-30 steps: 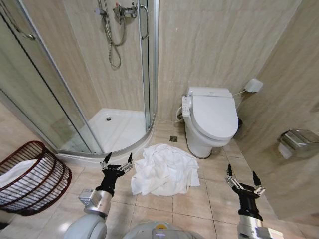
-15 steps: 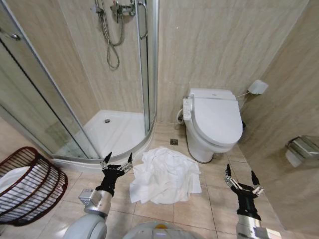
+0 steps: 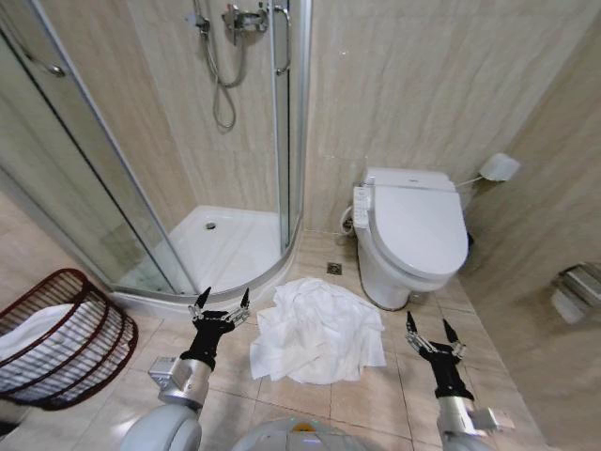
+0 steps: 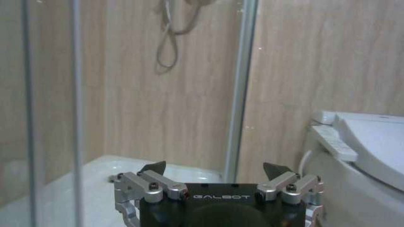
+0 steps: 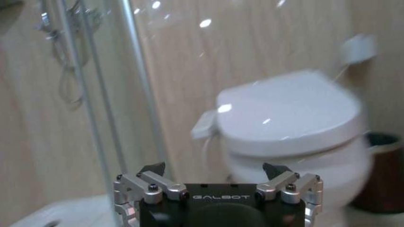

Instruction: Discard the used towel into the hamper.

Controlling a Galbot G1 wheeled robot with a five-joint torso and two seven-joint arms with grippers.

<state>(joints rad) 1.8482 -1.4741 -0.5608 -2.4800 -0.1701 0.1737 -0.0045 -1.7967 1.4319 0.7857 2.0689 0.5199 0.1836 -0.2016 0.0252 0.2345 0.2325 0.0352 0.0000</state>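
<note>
While both arms hover low and empty, a crumpled white towel (image 3: 315,331) lies on the tiled bathroom floor (image 3: 376,395) between them.

On the head view, the left gripper (image 3: 221,301) hangs just beside the towel's left edge with its fingers spread wide, gripping nothing; the right gripper (image 3: 433,328) sits near the towel's right side, its fingers likewise spread wide and empty. The hamper (image 3: 58,338), a dark reddish-brown wire basket with white cloth already inside, stands upright at the far left of the floor, well apart from the towel. A curved glass shower enclosure (image 3: 188,169) with a white tray rises behind the towel on the left, a closed white toilet (image 3: 413,235) stands behind it on the right, and a small floor drain (image 3: 334,269) sits between them. Beige tile walls close the room in.
</note>
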